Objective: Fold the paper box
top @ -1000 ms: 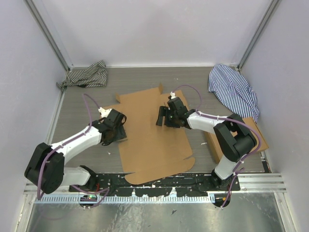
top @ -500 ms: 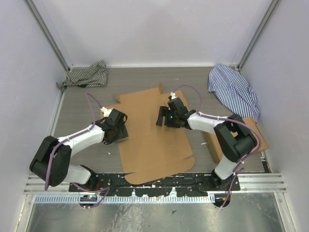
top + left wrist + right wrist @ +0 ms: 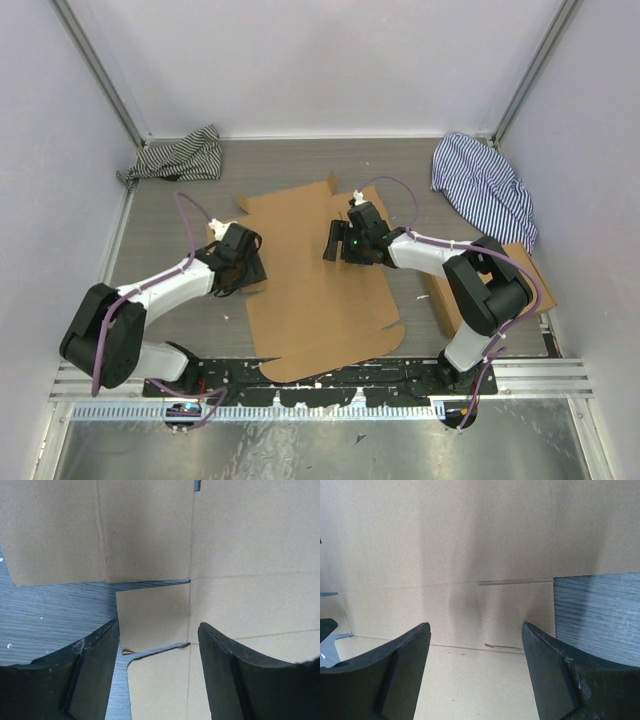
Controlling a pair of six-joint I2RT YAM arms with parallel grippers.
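Where the grey wood-grain worktop (image 3: 165, 215) fills the middle of the frame, the flat die-cut brown cardboard paper box (image 3: 310, 290) is laid at centre. The left end effector (image 3: 157, 630) is held wide over a small side tab (image 3: 152, 615) at the sheet's left edge. The right end effector (image 3: 475, 630) is held wide over its upper right.

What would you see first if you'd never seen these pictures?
A big flat sheet of plain brown cardboard lies unfolded in the middle of the grey table. A white-and-black left arm and right arm reach onto it, the left fingers open over a small side flap. Crumpled striped cloths, one dark, one blue, lie in the far corners.
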